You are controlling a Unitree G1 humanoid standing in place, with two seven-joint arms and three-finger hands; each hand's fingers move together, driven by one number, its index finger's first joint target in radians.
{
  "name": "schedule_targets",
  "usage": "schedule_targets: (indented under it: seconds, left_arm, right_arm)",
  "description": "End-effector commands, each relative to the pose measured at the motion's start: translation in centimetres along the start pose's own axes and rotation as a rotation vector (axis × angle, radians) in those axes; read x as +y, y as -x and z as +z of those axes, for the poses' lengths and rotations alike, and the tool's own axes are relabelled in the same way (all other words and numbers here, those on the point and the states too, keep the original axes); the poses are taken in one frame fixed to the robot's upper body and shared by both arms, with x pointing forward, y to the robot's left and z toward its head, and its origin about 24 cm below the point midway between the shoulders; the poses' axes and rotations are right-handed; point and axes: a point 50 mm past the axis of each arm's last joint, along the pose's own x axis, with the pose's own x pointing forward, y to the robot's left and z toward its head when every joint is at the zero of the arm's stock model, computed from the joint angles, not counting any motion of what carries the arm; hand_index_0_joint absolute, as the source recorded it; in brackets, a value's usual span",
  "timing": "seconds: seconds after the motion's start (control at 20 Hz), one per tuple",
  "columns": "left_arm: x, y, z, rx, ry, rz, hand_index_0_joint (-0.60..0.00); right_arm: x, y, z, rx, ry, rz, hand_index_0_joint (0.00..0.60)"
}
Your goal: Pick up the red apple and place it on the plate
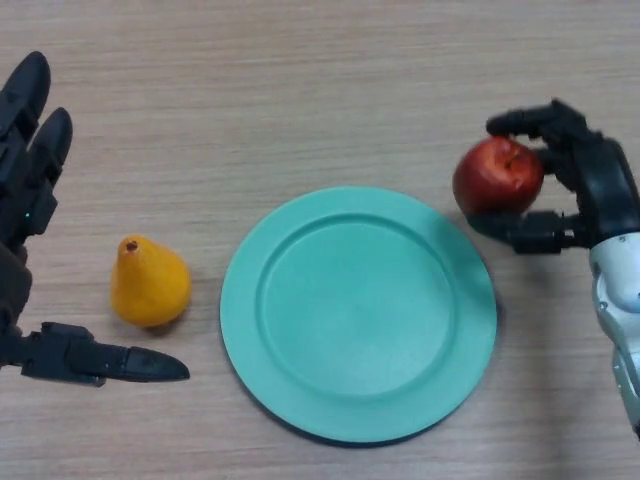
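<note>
The red apple is at the right, just off the upper right rim of the teal plate. My right hand is shut on the apple, with fingers curled over its top and the thumb under its lower side. I cannot tell whether the apple rests on the table or is lifted. My left hand is open at the far left edge, fingers straight and thumb stretched out low, holding nothing.
A yellow pear stands on the wooden table between my left hand and the plate's left rim.
</note>
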Motion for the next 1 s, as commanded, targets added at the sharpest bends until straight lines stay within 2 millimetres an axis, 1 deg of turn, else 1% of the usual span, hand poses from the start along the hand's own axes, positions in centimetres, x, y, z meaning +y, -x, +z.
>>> schedule_targets:
  seconds: [0.05,0.15,0.25,0.3,0.35,0.45,0.55,0.6,0.65,0.7,0.75,0.8,0.9,0.95,1.0]
  left_arm:
    - [0.9,0.1,3.0,-0.212,-0.065,0.029,0.000]
    - [0.7,0.0,3.0,-0.211,-0.065,0.024,0.000]
    - [0.3,0.0,3.1,-0.211,-0.061,0.005,0.000]
    - [0.2,0.0,3.1,-0.207,-0.060,-0.006,0.000]
    - [0.1,0.0,3.2,-0.204,-0.055,-0.013,0.000]
    - [0.1,-0.1,3.3,-0.205,-0.051,-0.024,0.000]
    - [0.1,0.0,3.2,-0.210,-0.047,-0.031,0.000]
    - [0.1,0.0,3.2,-0.210,-0.047,-0.031,0.000]
    - [0.0,0.0,3.1,-0.209,-0.048,-0.031,0.000]
    - [0.0,0.1,3.1,-0.208,-0.050,-0.032,0.000]
    - [0.0,0.0,3.0,-0.204,-0.054,-0.034,0.000]
    - [-0.1,-0.1,3.0,-0.201,-0.060,-0.036,0.000]
    - [0.0,-0.2,3.3,-0.208,-0.071,-0.034,0.000]
    - [0.1,-0.2,3.4,-0.210,-0.074,-0.034,0.000]
    - [0.0,-0.3,3.4,-0.210,-0.078,-0.037,0.000]
  right_arm:
    - [0.5,0.8,4.4,-0.204,-0.104,-0.002,0.600]
    - [2.7,2.6,4.8,-0.207,-0.120,0.064,0.600]
    - [4.8,4.2,4.3,-0.213,-0.099,0.114,0.600]
    - [5.5,4.7,4.0,-0.215,-0.087,0.126,0.600]
    - [6.1,5.1,3.4,-0.212,-0.082,0.134,0.600]
    - [6.6,5.6,2.6,-0.192,-0.085,0.152,0.600]
    - [7.2,6.0,2.1,-0.137,-0.077,0.195,0.600]
    - [7.2,6.0,2.0,-0.134,-0.070,0.202,0.500]
    - [7.5,6.1,2.0,-0.130,-0.049,0.226,0.350]
    - [7.8,6.2,2.0,-0.126,-0.028,0.260,0.251]
    - [8.3,6.3,2.0,-0.121,0.006,0.320,0.100]
    - [8.3,6.2,2.4,-0.124,0.026,0.354,0.003]
    - [6.7,5.6,4.5,-0.156,-0.026,0.308,0.000]
    - [5.7,5.6,6.1,-0.206,-0.061,0.296,0.000]
    - [4.8,5.8,7.1,-0.237,-0.099,0.302,0.000]
